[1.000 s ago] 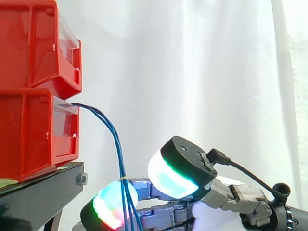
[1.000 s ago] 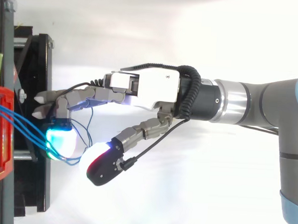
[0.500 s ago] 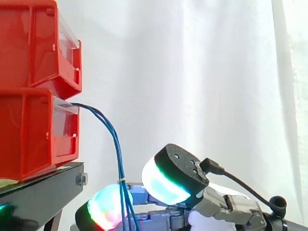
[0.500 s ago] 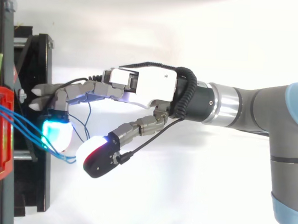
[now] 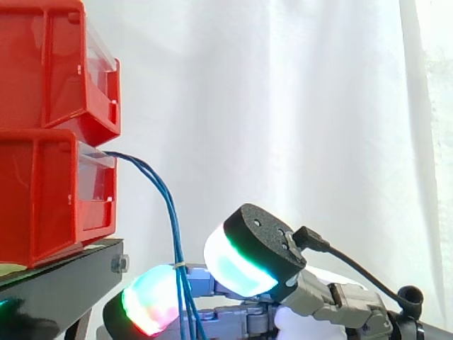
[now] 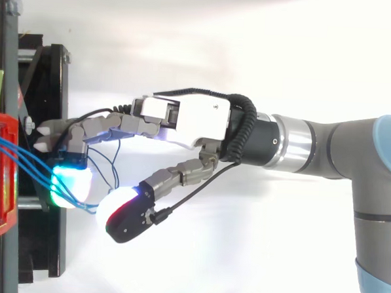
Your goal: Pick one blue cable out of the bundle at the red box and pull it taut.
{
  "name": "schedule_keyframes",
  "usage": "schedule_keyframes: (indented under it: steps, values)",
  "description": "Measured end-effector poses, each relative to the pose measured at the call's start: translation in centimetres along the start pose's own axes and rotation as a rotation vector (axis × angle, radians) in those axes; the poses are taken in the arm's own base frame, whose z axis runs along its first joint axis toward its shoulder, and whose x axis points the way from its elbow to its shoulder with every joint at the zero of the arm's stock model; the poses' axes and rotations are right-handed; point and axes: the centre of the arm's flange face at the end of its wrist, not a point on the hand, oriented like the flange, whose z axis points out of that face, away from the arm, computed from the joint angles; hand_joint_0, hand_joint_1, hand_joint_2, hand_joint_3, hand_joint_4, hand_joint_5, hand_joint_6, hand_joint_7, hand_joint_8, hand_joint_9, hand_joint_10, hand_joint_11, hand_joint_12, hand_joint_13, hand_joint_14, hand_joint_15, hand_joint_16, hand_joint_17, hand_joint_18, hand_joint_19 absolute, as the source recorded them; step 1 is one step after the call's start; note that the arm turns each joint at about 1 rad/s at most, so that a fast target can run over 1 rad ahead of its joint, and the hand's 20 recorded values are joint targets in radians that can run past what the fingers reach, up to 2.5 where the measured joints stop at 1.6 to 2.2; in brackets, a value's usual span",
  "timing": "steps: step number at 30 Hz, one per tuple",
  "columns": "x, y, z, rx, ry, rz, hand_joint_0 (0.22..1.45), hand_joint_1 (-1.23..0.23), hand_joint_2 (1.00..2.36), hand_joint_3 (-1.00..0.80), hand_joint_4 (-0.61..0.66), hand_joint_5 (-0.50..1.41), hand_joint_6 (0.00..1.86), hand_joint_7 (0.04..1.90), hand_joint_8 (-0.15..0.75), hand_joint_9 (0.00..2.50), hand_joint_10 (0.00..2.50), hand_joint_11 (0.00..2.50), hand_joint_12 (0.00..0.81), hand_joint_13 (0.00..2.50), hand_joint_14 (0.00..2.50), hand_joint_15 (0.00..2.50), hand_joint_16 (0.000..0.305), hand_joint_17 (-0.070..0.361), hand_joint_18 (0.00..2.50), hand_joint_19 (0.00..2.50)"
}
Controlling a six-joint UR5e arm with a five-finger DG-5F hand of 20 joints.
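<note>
At the left edge of the side view, two red bins are sitting stacked on a black stand, with a white curtain hanging behind. Blue cables are coming out of the front of the lower bin, arcing right and dropping as a bundle to the bottom edge, lower left of centre. A pale tie is cinching them low down. They are hanging slack, not taut.

The hand is lying along the bottom edge, from centre to right. One fingertip pad, glowing green and red, is sitting just behind the bundle. The cables are crossing in front of it; can't tell if they are touching. The thumb pad, glowing white, cyan and green, is hovering up and right of the bundle with a gap showing.

In the top view the arm is coming in from the right edge. The hand is sitting mid-frame, fingers reaching left toward the bin. The cables are running lower right past the cyan-green pad and looping between it and the thumb pad.

The hand is released: fingers part bent, pads apart, nothing pinched.
</note>
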Motion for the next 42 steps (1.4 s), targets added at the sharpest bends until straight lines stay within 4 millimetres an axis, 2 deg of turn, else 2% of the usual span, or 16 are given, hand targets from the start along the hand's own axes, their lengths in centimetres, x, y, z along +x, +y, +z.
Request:
schedule_keyframes:
  steps: [14, 19, 30, 39, 42]
  values:
    - [2.5, 0.1, -0.1, 0.002, -0.021, -0.006, 0.59, -0.69, 1.00, -0.44, 0.26, -0.12, 0.50, 1.20, 0.295, 0.40, 0.00, 0.09, 0.337, 0.22, 0.00, 0.09, 0.054, 0.122, 0.15, 0.14]
    - [2.6, 0.1, -0.1, 0.002, -0.024, 0.000, 0.62, -0.69, 1.01, -0.36, 0.23, -0.13, 0.54, 1.19, 0.294, 0.40, 0.00, 0.09, 0.335, 0.23, 0.00, 0.09, 0.054, 0.121, 0.16, 0.14]
    - [2.0, 0.2, 0.1, -0.001, -0.026, 0.009, 0.59, -0.69, 1.00, -0.43, 0.24, -0.12, 0.52, 1.22, 0.296, 0.40, 0.00, 0.10, 0.338, 0.24, 0.00, 0.10, 0.054, 0.121, 0.17, 0.14]
    - [1.3, 0.2, 0.1, -0.002, -0.033, 0.013, 0.62, -0.69, 1.01, -0.32, 0.21, -0.16, 0.73, 0.94, 0.295, 0.41, 0.00, 0.11, 0.335, 0.25, 0.00, 0.10, 0.053, 0.120, 0.18, 0.15]
    - [1.3, 0.2, 0.1, -0.002, -0.033, 0.012, 0.63, -0.70, 1.01, -0.29, 0.20, -0.17, 0.77, 0.91, 0.297, 0.41, 0.00, 0.12, 0.336, 0.26, 0.00, 0.10, 0.053, 0.119, 0.19, 0.15]
